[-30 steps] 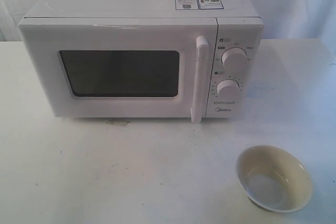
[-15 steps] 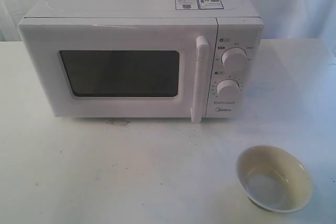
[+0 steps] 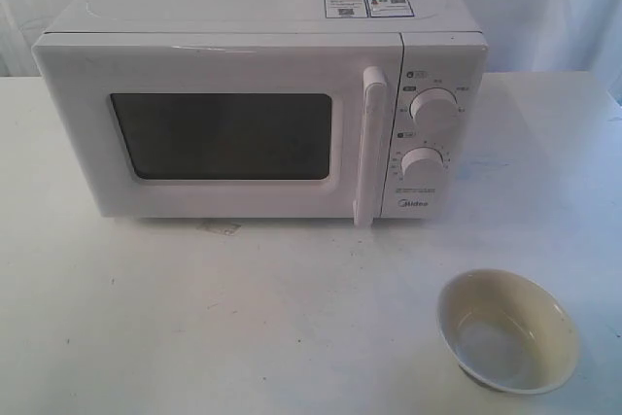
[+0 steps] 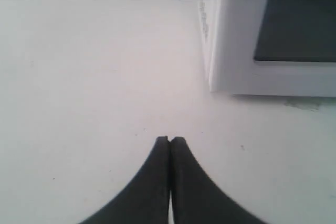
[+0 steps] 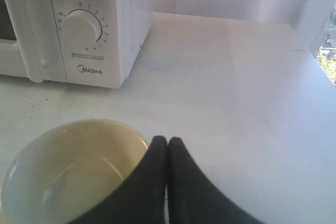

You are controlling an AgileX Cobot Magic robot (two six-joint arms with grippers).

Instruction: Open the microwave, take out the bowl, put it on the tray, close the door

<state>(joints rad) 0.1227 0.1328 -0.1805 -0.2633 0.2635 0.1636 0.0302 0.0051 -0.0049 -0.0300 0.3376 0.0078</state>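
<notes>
I see the bowl (image 3: 507, 331) empty, at the lower right of the exterior view, in front of the microwave (image 3: 262, 7), whose door (image 3: 224, 65) is closed. My right gripper (image 5: 167, 141), fingers pressed together, sits beside the bowl's rim; the left gripper (image 4: 169, 140) is likewise closed.

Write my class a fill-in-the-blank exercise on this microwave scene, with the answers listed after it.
1. The door of the microwave is ____.
2. The bowl is not inside the microwave; it stands on the white ____.
3. Beside the door, the microwave has ____ round dials.
4. The left gripper and the right gripper hold nothing, and both are ____.

Answers: closed; table; two; shut.
</notes>
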